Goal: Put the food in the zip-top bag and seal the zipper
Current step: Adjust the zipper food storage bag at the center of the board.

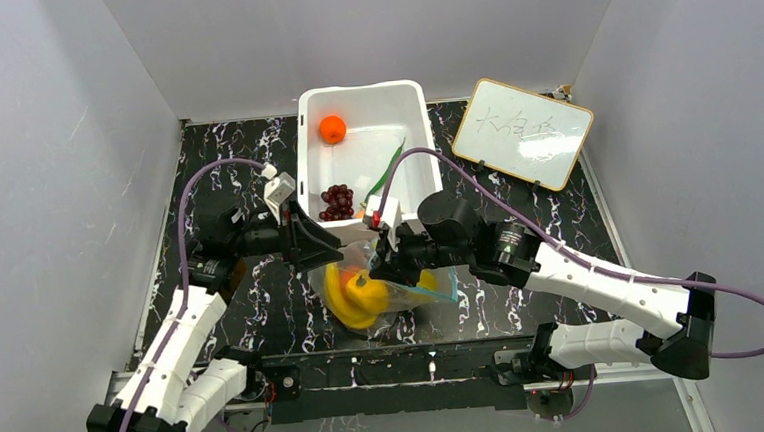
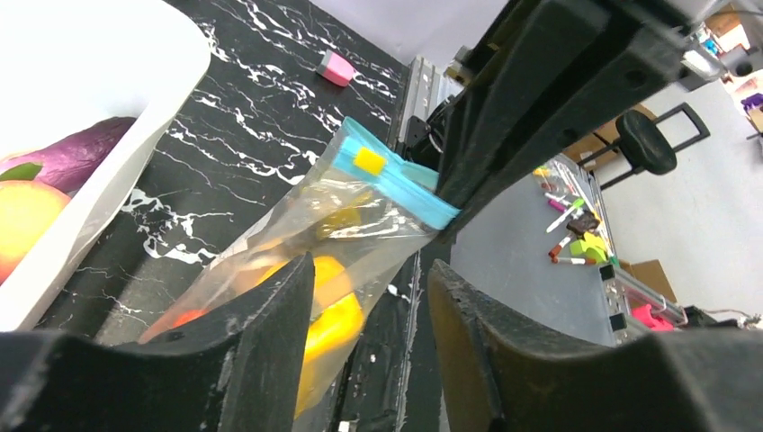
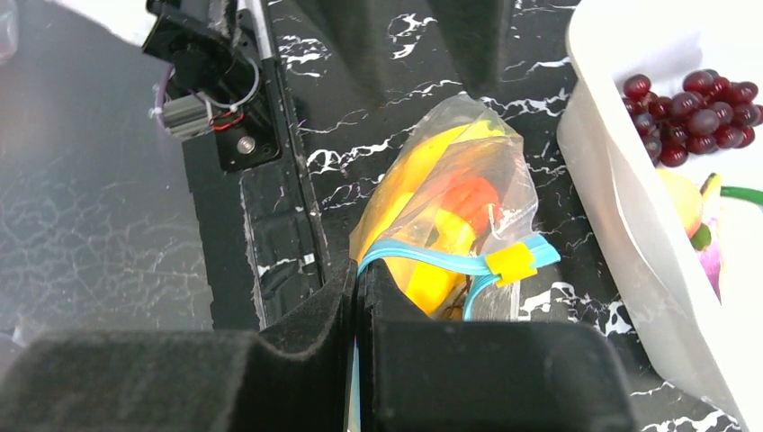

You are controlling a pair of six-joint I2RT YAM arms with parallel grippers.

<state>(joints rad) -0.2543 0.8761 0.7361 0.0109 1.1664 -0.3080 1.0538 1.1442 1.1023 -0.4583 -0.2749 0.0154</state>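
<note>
The clear zip-top bag (image 1: 368, 295) is held up over the black table in front of the white tub (image 1: 305, 161) and holds yellow and orange food. My right gripper (image 3: 357, 288) is shut on the bag's teal zipper strip (image 3: 423, 255); the two strips part near the yellow slider (image 3: 510, 263). My left gripper (image 2: 369, 342) is open beside the bag (image 2: 360, 225), its left finger (image 2: 261, 360) in front of the bag. In the tub are an orange (image 1: 332, 129), dark red grapes (image 1: 336, 201) and a green pod (image 1: 387, 171).
A whiteboard (image 1: 523, 132) leans at the back right. A pink eraser (image 2: 337, 67) lies on the table. Grey walls close in both sides. The tub's wall (image 3: 612, 180) stands close behind the bag.
</note>
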